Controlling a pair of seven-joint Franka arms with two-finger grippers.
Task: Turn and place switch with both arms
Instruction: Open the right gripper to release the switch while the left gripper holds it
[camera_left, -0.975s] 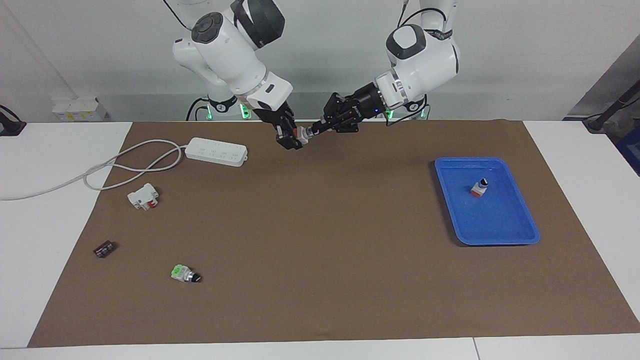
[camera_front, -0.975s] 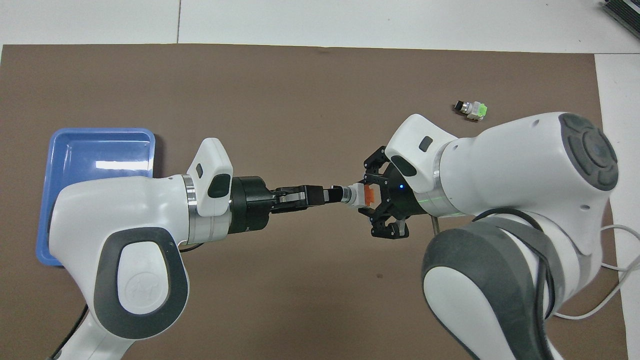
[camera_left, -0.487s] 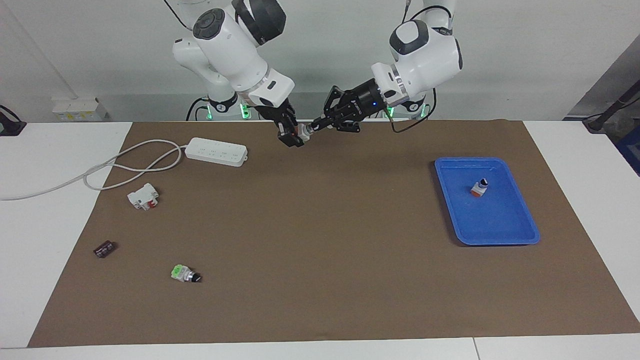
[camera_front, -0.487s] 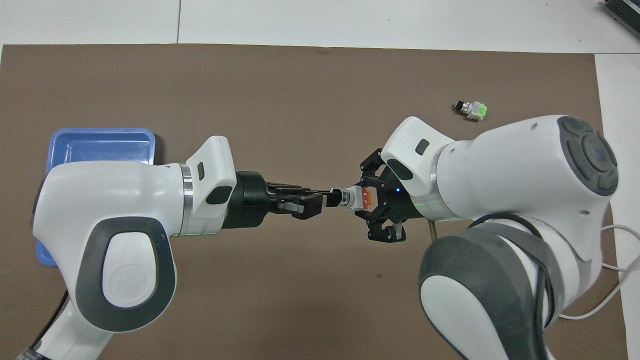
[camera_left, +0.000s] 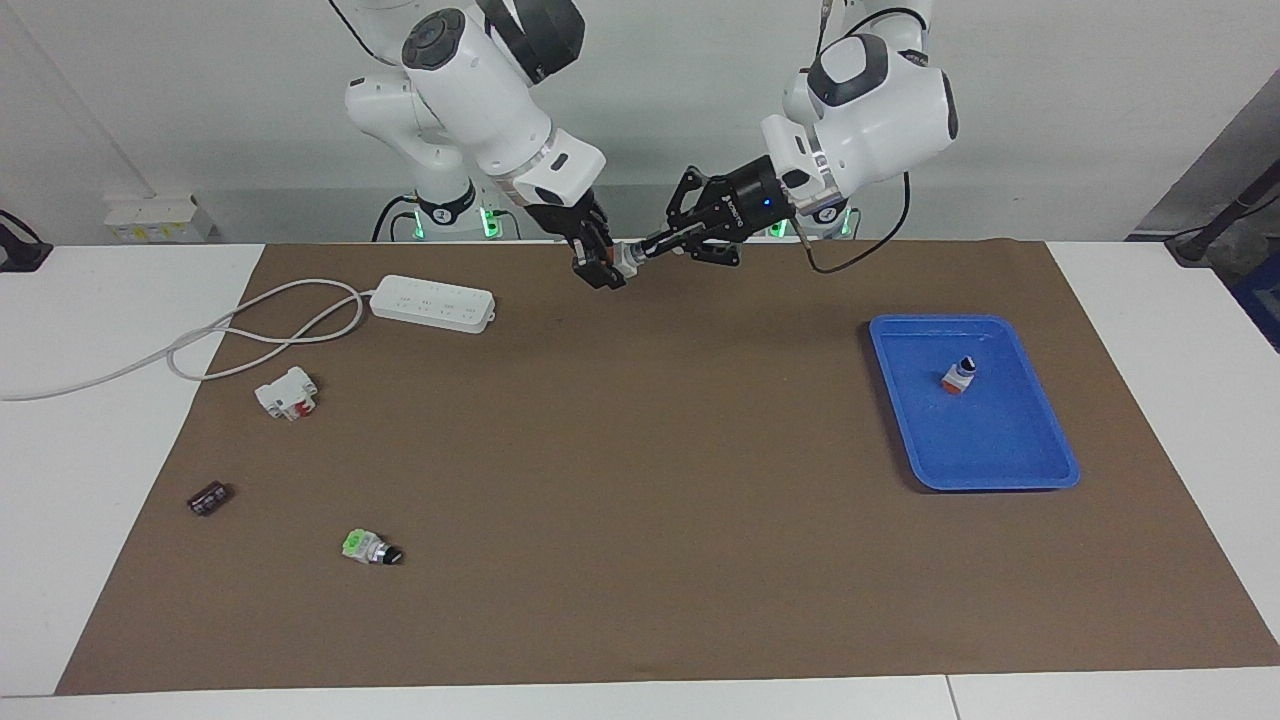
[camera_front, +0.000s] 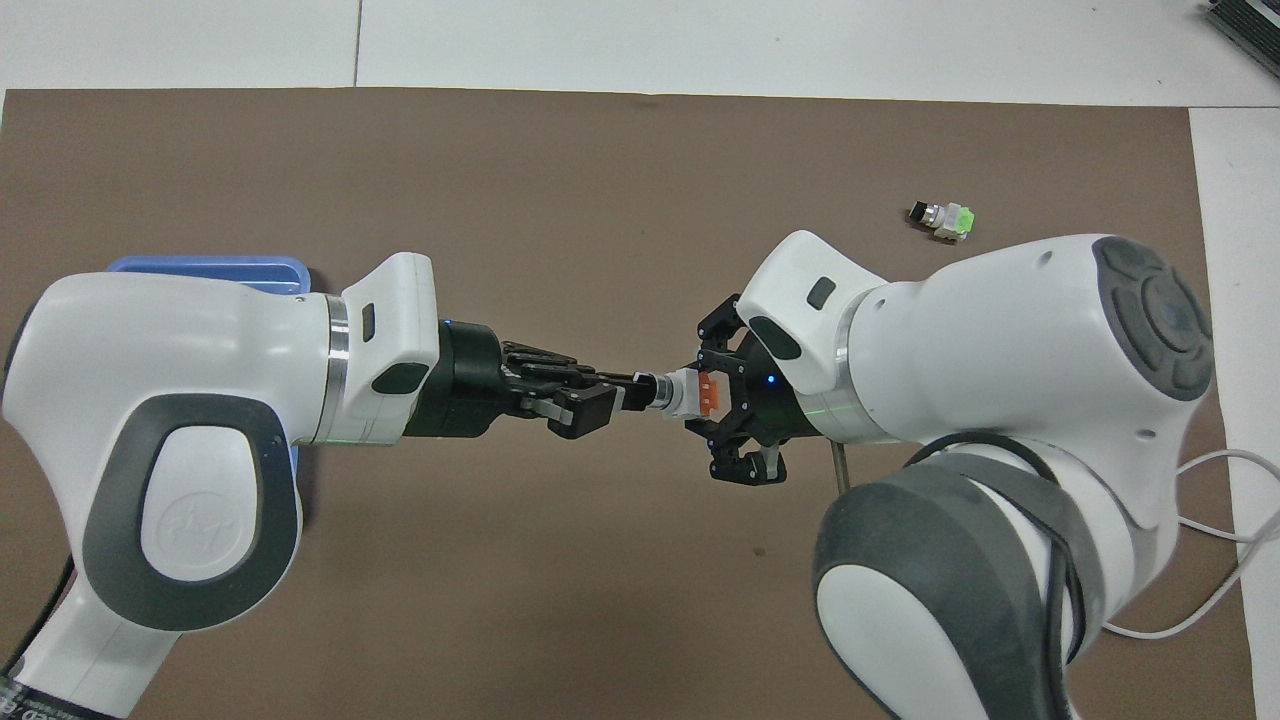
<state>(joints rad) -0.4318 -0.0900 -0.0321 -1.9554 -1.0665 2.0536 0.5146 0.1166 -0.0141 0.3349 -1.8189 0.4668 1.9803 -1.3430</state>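
The switch (camera_left: 622, 258) (camera_front: 680, 392), with orange end, silvery middle and black knob, hangs in the air between both grippers, over the middle of the mat. My right gripper (camera_left: 603, 268) (camera_front: 722, 398) is shut on its orange end. My left gripper (camera_left: 648, 248) (camera_front: 612, 396) is shut on the black knob tip and is rolled at the wrist. A second orange-ended switch (camera_left: 958, 376) lies in the blue tray (camera_left: 1000, 450); in the overhead view the left arm hides all but a strip of the tray (camera_front: 200, 268).
A white power strip (camera_left: 432, 302) with its cable, a white-and-red breaker block (camera_left: 287, 392), a small black part (camera_left: 208, 497) and a green-ended switch (camera_left: 365, 547) (camera_front: 945, 217) lie toward the right arm's end of the brown mat (camera_left: 640, 500).
Both grippers have carried the switch a little up and toward the left arm's end. The left gripper has rolled about its axis on the knob.
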